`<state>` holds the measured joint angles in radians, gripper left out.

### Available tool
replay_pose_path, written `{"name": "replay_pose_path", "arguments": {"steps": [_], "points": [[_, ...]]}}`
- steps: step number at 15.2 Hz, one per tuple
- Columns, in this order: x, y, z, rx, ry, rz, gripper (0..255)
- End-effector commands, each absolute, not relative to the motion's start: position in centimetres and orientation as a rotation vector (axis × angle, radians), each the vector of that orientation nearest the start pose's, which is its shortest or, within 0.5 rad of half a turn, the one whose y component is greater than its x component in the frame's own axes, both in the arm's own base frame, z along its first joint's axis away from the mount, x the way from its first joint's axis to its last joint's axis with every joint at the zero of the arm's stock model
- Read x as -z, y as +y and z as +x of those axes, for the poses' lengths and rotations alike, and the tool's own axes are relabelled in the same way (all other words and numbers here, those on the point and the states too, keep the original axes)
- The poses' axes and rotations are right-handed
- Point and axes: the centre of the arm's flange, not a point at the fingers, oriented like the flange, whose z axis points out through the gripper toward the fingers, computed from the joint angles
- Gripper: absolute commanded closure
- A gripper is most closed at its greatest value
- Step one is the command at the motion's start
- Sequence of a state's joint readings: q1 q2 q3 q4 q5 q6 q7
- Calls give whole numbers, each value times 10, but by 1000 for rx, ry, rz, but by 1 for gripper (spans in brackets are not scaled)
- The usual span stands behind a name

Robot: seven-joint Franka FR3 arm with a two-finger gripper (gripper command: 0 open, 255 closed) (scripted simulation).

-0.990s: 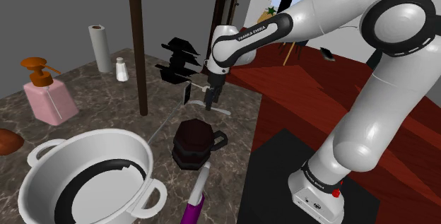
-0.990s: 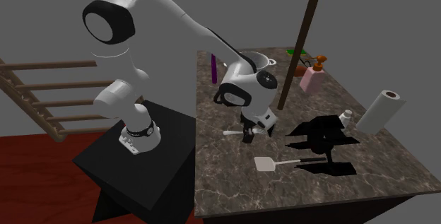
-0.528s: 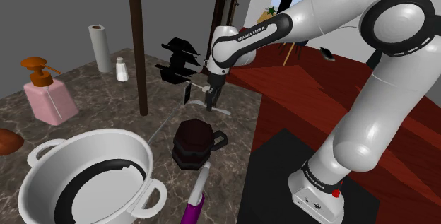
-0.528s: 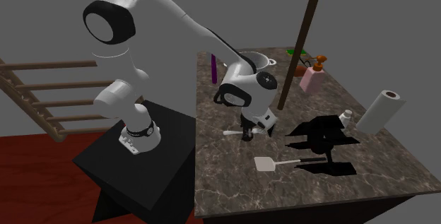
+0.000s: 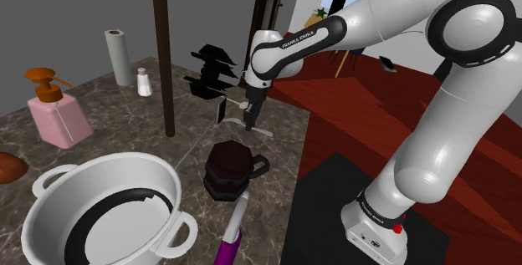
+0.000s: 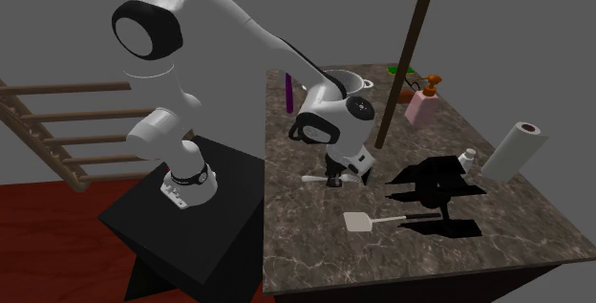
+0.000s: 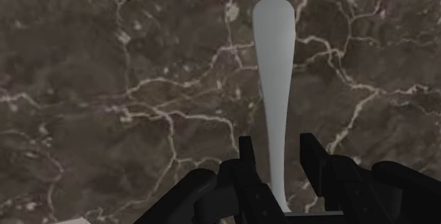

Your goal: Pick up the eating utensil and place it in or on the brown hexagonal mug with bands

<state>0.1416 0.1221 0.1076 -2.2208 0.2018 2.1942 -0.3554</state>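
The black gripper (image 7: 278, 160) is lowered over the dark marbled countertop (image 7: 106, 81), and a white utensil (image 7: 274, 81) is seen lying flat on the stone between its two fingers (image 7: 247, 162). The fingers are held apart, one on each side of the slim handle, and a narrow strip of stone is visible between each finger and the handle, so the utensil is not clasped. The broader, rounded end of the utensil points away from the gripper. In the shoulder view the gripper (image 5: 249, 123) is found near the countertop's edge on the stand's side, with the utensil (image 5: 263, 130) lying under it. The dark brown mug (image 5: 227, 168), with faceted sides and a handle, stands upright nearer to the camera, apart from the utensil and just beside a large white pot (image 5: 109, 213). In the second exterior view the utensil (image 6: 312, 179) is seen reaching out from under the gripper (image 6: 334, 181) toward the stand, and a white spatula (image 6: 361, 221) lies apart from both on the same surface.
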Motion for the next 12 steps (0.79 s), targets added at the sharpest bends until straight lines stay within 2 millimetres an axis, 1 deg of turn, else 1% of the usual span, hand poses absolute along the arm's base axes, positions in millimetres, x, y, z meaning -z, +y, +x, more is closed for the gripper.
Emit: {"name": "replay_pose_path", "arguments": {"steps": [1,12], "points": [[-308,136,507,-215,-694,-2876,255],[-366,136,507,-215,-694,-2876,255]]}}
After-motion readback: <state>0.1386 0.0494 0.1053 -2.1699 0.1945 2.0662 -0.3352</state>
